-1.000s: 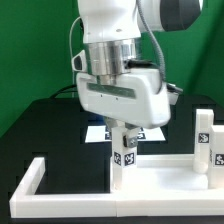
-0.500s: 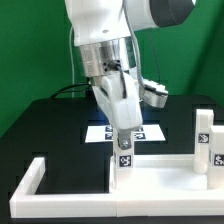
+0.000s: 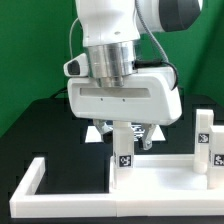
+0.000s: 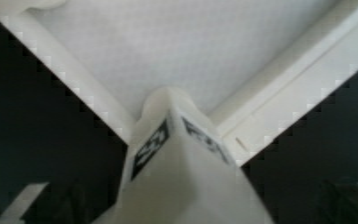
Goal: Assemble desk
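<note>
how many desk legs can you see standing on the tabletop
3. One leg stands upright at a corner of the tabletop, right under the pincer. Two more legs stand at the exterior view's right edge. The arm may hide more.

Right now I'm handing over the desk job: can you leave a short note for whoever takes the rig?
Claw: open, straddling the top of a leg, not gripping it.
Tabletop: lying flat at the front of the table.
Done: this leg stands upright on the tabletop; two more legs stand upright at the exterior view's right.
Left: lift clear and fit any remaining legs; none show in these views.
</note>
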Controlling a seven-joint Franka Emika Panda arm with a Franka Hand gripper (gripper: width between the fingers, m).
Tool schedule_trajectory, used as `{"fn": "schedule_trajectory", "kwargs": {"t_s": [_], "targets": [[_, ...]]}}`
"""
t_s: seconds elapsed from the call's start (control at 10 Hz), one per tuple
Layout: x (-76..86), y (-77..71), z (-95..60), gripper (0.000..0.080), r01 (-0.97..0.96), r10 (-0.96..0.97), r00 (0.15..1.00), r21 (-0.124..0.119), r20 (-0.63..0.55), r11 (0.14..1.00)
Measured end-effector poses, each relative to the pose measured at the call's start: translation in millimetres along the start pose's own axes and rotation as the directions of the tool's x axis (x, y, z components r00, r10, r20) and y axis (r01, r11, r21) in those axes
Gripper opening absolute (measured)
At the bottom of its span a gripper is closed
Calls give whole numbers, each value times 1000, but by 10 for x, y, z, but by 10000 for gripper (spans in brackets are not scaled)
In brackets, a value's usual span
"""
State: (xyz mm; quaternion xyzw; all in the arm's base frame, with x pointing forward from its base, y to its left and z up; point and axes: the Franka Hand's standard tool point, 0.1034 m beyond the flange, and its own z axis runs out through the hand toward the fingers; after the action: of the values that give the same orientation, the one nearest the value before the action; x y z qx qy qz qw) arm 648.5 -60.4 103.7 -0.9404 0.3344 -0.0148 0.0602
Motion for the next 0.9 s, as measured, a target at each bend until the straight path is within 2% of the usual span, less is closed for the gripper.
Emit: {"fn": "schedule_trajectory", "kwargs": {"t_s": [0.1, 0.2, 0.3, 0.4, 0.5, 0.6, 0.7, 0.8, 0.9], "targets": [[6, 9, -1, 648, 70, -70, 998, -1, -1, 998], [8, 17, -1, 649, 191, -191, 982, -12, -2, 982], [7, 25, 3, 649, 428, -429, 903, -38, 4, 903], [-4, 14, 10, 649, 569, -569, 823, -43, 14, 822], [9, 27, 6, 649, 594, -594, 804, -41, 14, 803], [6, 24, 7, 526, 532, -532, 847, -42, 11, 846], [7, 27, 7, 526, 534, -534, 846, -43, 11, 845], [3, 19, 8, 388, 459, -459, 888, -40, 7, 888], [6, 23, 7, 289, 357, -358, 934, -41, 2, 933]]}}
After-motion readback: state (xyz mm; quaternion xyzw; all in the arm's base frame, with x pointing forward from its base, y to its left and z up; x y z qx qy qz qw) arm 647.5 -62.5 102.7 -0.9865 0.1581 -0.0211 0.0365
